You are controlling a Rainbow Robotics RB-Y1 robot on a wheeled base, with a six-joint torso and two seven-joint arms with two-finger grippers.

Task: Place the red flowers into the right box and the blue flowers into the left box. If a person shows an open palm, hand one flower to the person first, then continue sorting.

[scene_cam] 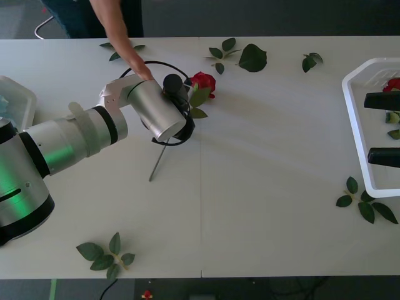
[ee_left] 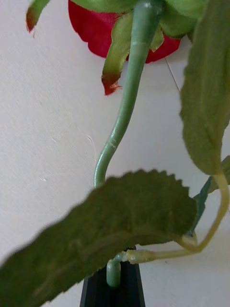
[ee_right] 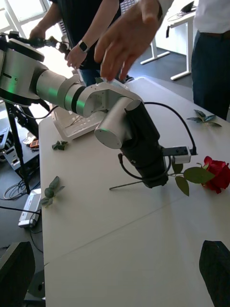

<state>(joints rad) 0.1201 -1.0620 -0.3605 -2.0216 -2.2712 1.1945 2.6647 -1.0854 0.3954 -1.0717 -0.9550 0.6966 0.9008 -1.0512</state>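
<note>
Green stem [ee_left: 125,110] runs straight out from between our left gripper's [scene_cam: 185,103] black fingers, which are clenched on it, so we hold the red rose [scene_cam: 204,81] just above the table [scene_cam: 262,156] near its far edge. Beyond it a person's hand [scene_cam: 136,65] reaches in over the arm, palm seemingly open. We judge the handover comes first: keep the grip firm, lift the bloom toward that hand, and release only once it takes hold. Our right gripper [scene_cam: 382,128] waits spread apart over the right box [scene_cam: 354,122].
</note>
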